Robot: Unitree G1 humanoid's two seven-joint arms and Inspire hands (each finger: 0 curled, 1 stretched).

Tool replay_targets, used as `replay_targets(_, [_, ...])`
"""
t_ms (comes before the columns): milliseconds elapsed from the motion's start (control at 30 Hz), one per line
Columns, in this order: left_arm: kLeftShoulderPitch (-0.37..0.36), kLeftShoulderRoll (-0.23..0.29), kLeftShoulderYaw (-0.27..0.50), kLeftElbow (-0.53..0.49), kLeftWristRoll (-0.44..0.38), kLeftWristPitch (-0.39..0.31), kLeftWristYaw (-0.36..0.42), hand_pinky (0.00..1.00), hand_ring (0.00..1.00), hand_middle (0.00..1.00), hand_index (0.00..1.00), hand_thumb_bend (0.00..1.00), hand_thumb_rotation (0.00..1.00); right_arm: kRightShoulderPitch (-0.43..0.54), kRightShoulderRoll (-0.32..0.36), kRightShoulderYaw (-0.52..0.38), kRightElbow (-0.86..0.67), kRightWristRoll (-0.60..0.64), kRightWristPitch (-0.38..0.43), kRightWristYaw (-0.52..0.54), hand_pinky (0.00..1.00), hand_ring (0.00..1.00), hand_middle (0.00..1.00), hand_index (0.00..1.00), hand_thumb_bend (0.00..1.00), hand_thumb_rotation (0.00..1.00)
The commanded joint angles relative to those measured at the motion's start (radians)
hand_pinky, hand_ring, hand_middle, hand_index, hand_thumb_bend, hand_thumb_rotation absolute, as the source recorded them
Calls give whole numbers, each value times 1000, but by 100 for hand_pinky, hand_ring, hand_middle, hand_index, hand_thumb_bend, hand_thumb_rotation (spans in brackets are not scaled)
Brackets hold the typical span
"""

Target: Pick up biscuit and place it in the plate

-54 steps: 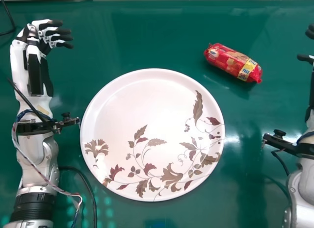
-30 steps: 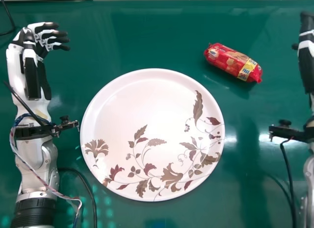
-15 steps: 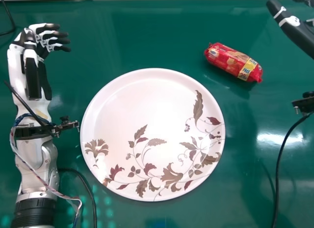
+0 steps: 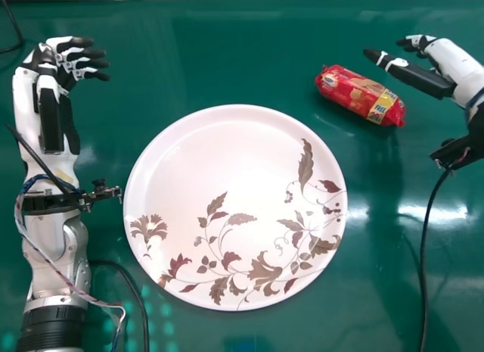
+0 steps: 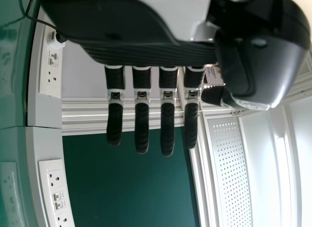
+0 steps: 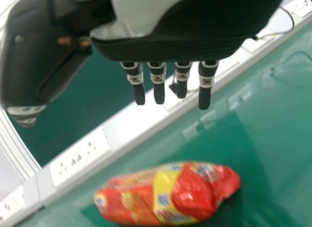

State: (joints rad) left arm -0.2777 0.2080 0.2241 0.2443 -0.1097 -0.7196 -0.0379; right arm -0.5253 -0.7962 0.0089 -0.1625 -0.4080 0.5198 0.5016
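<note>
Biscuit packet [image 4: 355,95] — red, plump, yellow-banded. The right wrist view adds white sockets [image 6: 78,158] — left hand [image 4: 66,63] and right hand [image 4: 451,63] have fingers extended, thumbs apart.

We see a biscuit packet [image 4: 355,94] in a red wrapper with a yellow band toward one end, seemingly closed. It lies lengthwise on the green table [image 4: 227,57], slanting nearer to us toward the right, beyond the plate's right side and apart from it. We see the round, pale plate [image 4: 208,159] flat and face up, with brown and maroon leaves and flowers across its near and right parts.
</note>
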Motion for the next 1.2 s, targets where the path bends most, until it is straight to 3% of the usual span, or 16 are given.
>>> replay_targets(0, [57, -4, 12, 18, 4, 11, -1, 44, 51, 56, 60, 5, 0, -13, -6, 25, 18, -10, -10, 13, 85, 98, 100, 100, 100, 56])
replay_targets(267, [50, -1, 12, 42, -16, -1, -23, 43, 51, 56, 60, 4, 0, -33, -4, 72, 57, -12, 15, 50, 93, 100, 100, 100, 99, 55])
replay_targets(567, [42, -2, 17, 67, -18, -14, -31, 45, 53, 56, 60, 7, 0, -18, -32, 119, 92, -52, -42, 81, 85, 99, 100, 100, 100, 63])
replay_targets(1167, [34, 11, 24, 73, -15, -13, -39, 44, 52, 56, 60, 5, 0, -46, -58, 130, 97, -94, -39, 169, 88, 100, 100, 100, 100, 65])
